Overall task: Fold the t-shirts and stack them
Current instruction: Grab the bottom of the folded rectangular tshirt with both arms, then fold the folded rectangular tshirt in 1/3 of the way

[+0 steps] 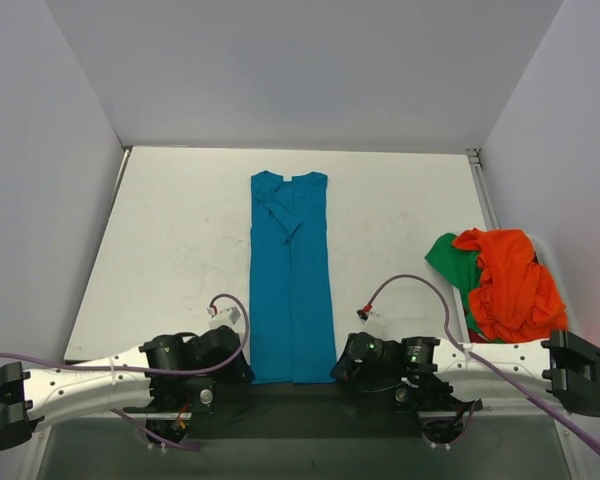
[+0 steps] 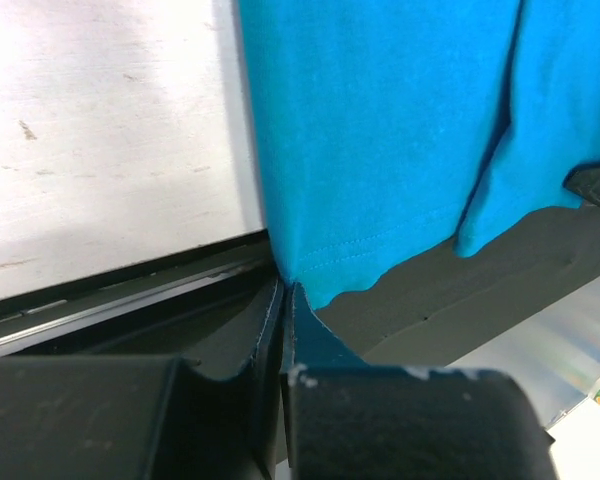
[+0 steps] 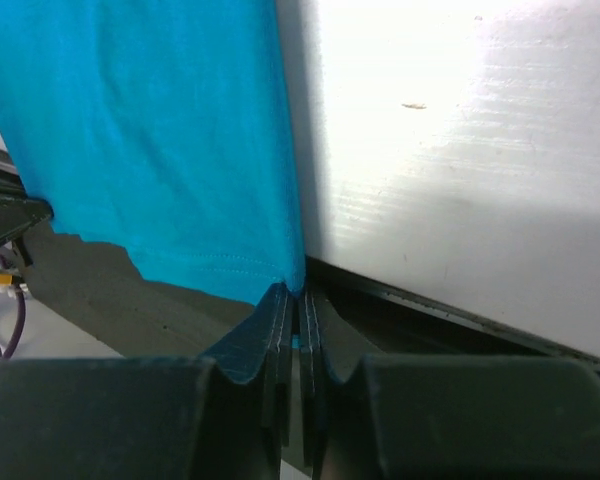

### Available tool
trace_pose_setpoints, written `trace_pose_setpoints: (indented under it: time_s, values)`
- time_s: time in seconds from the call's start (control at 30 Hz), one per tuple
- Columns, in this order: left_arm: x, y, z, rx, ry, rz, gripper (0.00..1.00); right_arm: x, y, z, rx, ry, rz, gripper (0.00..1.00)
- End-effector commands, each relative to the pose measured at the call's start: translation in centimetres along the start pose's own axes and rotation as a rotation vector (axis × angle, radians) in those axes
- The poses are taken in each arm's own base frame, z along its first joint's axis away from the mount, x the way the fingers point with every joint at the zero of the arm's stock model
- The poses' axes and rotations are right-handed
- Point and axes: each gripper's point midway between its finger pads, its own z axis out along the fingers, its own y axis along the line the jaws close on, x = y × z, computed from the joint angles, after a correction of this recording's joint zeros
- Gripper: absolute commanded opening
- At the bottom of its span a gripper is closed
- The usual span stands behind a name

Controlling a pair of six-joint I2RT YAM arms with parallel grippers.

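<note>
In the top view, the teal t-shirt (image 1: 291,290) is seen laid out as a long narrow strip on the table (image 1: 170,250), with its sleeves turned in. Its collar lies far ahead of both claws and its hem at the near edge. The left gripper (image 1: 242,365) is set at the hem's left corner and the right gripper (image 1: 340,368) at its right corner, so the strip runs out between them. This placement is judged to let the hem be raised evenly and carried toward the collar for the next fold. An orange-red t-shirt (image 1: 510,285) and a green t-shirt (image 1: 445,258) are heaped together well off to the outer side of the right gripper, apparently kept aside until the teal one is finished. In the left wrist view, the fingers (image 2: 265,330) are seen closed to a thin slit, with the hem corner pinched at their tips. The cloth spreads ahead and to the right of the claw, and bare table lies ahead to its left. In the right wrist view, the fingers (image 3: 278,330) are likewise pressed together on the opposite hem corner, with cloth ahead and to the left and bare table to the right. Both pinches are taken at the very corners, so only a little fabric is held, and a slip under tension is judged possible.
</note>
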Motion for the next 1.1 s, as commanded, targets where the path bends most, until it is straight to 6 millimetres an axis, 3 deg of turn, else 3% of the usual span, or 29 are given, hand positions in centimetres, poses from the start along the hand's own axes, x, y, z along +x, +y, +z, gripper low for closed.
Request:
trace_pose_setpoints:
  time_s: [0.0, 0.17, 0.2, 0.27, 0.3, 0.4, 0.43, 0.5, 0.53, 0.6, 0.63, 0.83, 0.87, 1.07]
  values:
    - [-0.8, -2.9, -1.3, 0.074, -0.012, 0.017, 0.00, -0.4, 1.2, -1.0, -0.017, 0.002, -0.026, 0.00]
    - [-2.8, -4.5, -2.5, 0.085, -0.090, 0.056, 0.00, -2.6, 2.0, -2.2, 0.013, -0.047, -0.074, 0.00]
    - [-3.9, -5.5, -3.2, 0.097, -0.126, 0.056, 0.00, -3.4, 2.9, -2.7, 0.001, -0.063, -0.080, 0.00]
    - [-5.1, -6.4, -3.3, 0.093, -0.153, 0.093, 0.00, -4.9, 2.8, -2.9, 0.027, -0.085, -0.106, 0.00]
    - [-6.5, -7.3, -3.8, 0.105, -0.175, 0.080, 0.00, -5.4, 4.0, -3.4, 0.005, -0.079, -0.110, 0.00]
    - [-8.6, -8.2, -3.4, 0.097, -0.173, 0.106, 0.00, -7.5, 4.1, -3.2, 0.039, -0.076, -0.131, 0.00]
    - [-10.5, -8.3, -3.3, 0.085, -0.202, 0.101, 0.00, -8.3, 5.2, -3.5, 0.018, -0.074, -0.136, 0.00]
    - [-12.4, -8.9, -3.2, 0.100, -0.232, 0.086, 0.00, -10.4, 5.1, -3.1, 0.054, -0.078, -0.155, 0.00]
    - [-13.5, -9.2, -3.0, 0.095, -0.242, 0.096, 0.00, -11.5, 6.5, -3.4, 0.030, -0.085, -0.159, 0.00]
    - [-16.2, -9.5, -3.1, 0.095, -0.296, 0.060, 0.00, -13.6, 6.1, -2.6, 0.075, -0.089, -0.162, 0.00]
    - [-17.0, -10.2, -2.9, 0.102, -0.287, 0.065, 0.00, -15.1, 7.6, -2.9, 0.054, -0.112, -0.163, 0.00]
    - [-22.8, -9.8, -1.4, 0.040, -0.359, -0.025, 0.00, -20.7, 8.1, -0.5, 0.112, -0.113, -0.116, 0.00]
    - [-23.8, -10.3, -1.4, 0.053, -0.380, -0.033, 0.00, -21.9, 9.1, -0.6, 0.098, -0.132, -0.113, 0.00]
    - [-28.9, -8.4, 0.2, -0.001, -0.427, -0.130, 0.00, -25.5, 8.8, 1.9, 0.134, -0.125, -0.057, 0.00]
